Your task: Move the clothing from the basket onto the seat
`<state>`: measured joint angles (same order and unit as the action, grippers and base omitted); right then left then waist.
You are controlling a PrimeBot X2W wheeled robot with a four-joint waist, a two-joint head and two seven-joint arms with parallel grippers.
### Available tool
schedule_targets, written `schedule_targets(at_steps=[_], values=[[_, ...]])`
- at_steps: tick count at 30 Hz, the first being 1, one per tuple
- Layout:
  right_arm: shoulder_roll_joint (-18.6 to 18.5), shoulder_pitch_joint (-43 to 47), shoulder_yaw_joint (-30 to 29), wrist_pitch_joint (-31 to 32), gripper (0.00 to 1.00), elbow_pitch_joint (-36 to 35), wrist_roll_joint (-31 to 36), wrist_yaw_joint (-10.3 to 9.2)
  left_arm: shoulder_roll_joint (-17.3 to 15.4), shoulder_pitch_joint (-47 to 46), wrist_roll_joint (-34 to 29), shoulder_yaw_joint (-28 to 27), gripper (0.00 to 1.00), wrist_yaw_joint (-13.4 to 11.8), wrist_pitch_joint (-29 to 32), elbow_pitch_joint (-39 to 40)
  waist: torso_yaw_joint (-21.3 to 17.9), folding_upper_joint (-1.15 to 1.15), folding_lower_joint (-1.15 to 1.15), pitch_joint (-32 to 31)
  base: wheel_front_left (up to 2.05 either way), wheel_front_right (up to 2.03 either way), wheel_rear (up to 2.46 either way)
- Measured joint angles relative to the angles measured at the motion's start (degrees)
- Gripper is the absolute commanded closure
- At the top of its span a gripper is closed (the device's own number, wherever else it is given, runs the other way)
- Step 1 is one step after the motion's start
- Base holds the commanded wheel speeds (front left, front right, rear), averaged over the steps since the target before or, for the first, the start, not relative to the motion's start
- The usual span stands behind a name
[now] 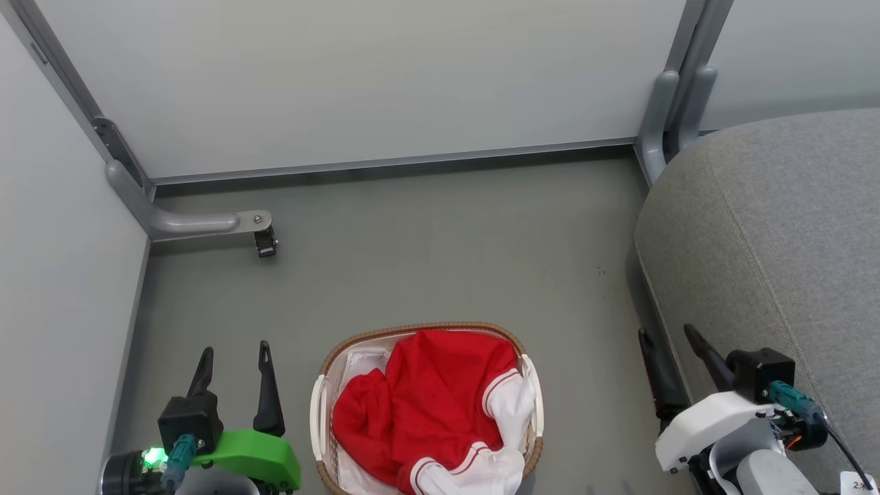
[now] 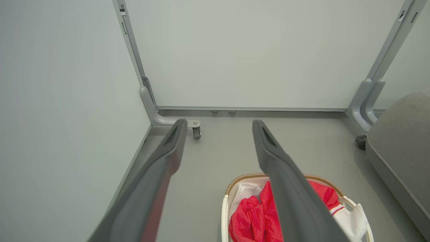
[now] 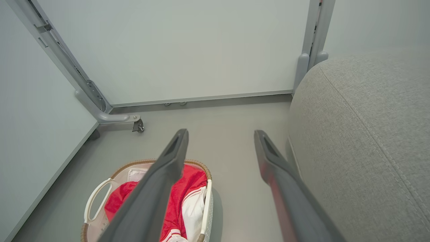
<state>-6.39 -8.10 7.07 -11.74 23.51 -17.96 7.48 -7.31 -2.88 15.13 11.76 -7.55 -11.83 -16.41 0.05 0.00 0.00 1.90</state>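
The red clothing [image 1: 419, 405] with white sleeves lies bunched in the oval basket [image 1: 426, 329] on the floor, at the bottom middle of the head view. My left gripper [image 1: 234, 352] stands open to the basket's left, nothing between its fingers. To the basket's right, my right gripper [image 1: 667, 335] is open beside the grey seat [image 1: 777, 234]. The left wrist view shows the clothing [image 2: 248, 218] in the basket [image 2: 247, 175] below the open left gripper [image 2: 218, 124]. In the right wrist view the clothing [image 3: 188, 188], the basket [image 3: 97, 193] and the seat [image 3: 362, 127] lie past the open right gripper [image 3: 221, 133].
Pale partition panels close off the back and left, on grey frame posts [image 1: 660, 117]. A metal foot with a caster [image 1: 265, 242] juts onto the grey floor at the back left. Bare floor [image 1: 447, 247] lies between basket, panels and seat.
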Motion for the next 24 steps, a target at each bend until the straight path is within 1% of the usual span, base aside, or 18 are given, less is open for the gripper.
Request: schedule_targets(at_steps=[5, 14, 17, 20, 24], values=[[0.41, 0.44, -2.36, -0.76, 0.0, -4.43, 2.41, 0.0, 0.32, 0.15, -2.61, -0.81, 0.0, -0.31, -0.65, 1.99, 0.01, 0.0, 0.0, -0.15, 0.0, 0.0, 0.0], [0.9, 1.67, -1.56, -1.6, 0.0, -4.14, 6.39, 0.01, 0.6, 0.74, -7.34, -0.85, 0.0, 0.07, -1.65, 2.18, -0.06, 0.0, 0.0, 0.18, 0.0, 0.0, 0.0], [0.75, 1.53, -1.29, -2.01, 0.0, -4.15, 7.46, 0.01, 1.21, 0.74, -7.48, -0.74, 0.0, 1.81, -1.9, 1.12, -0.1, 0.0, 0.0, 0.76, 0.0, 0.0, 0.0], [0.31, 0.57, -1.08, -2.37, 0.0, -4.36, 8.5, 0.01, 2.01, 0.24, -7.73, -0.76, 0.0, 4.3, -2.37, -0.32, -0.15, 0.0, 0.0, 1.99, 0.0, 0.0, 0.0], [-0.03, -1.24, -0.53, -2.72, 0.0, -5.05, 9.57, 0.01, 2.9, -1.93, -9.18, -0.93, 0.0, 5.6, -2.71, -1.54, -0.3, 0.0, 0.0, 4.18, 0.0, 0.0, 0.0]])
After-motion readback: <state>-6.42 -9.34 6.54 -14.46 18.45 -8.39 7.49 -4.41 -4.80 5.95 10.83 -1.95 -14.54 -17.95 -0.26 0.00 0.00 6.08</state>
